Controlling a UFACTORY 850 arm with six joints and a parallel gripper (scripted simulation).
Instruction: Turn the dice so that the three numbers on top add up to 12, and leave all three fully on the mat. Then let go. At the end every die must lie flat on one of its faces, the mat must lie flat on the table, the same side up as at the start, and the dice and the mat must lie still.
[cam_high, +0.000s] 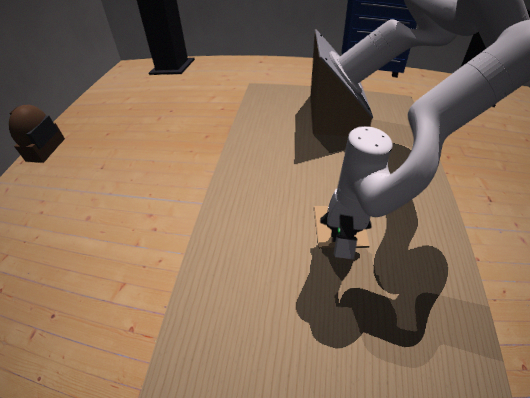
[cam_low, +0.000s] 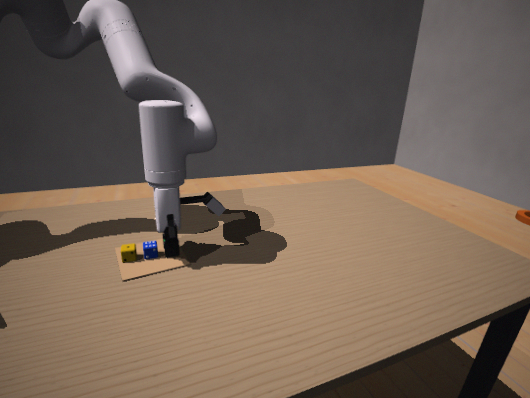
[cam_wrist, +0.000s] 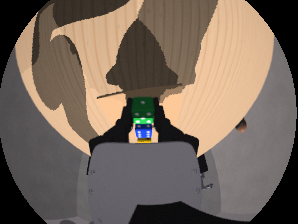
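A small tan mat (cam_low: 150, 264) lies on the table. A yellow die (cam_low: 128, 252) and a blue die (cam_low: 150, 249) sit on it side by side. My gripper (cam_low: 171, 246) stands upright at the mat's right end, down at mat level, shut on a green die (cam_wrist: 143, 108). In the wrist view the green die sits between the fingers with the blue die (cam_wrist: 143, 132) just behind it. In the top view the arm covers most of the mat (cam_high: 320, 225), and the gripper (cam_high: 344, 245) shows with a green spot.
A dark slanted panel (cam_high: 332, 95) stands on the table behind the mat. An orange object (cam_low: 523, 215) lies at the far right edge. A brown rounded object (cam_high: 32, 131) sits on the floor at left.
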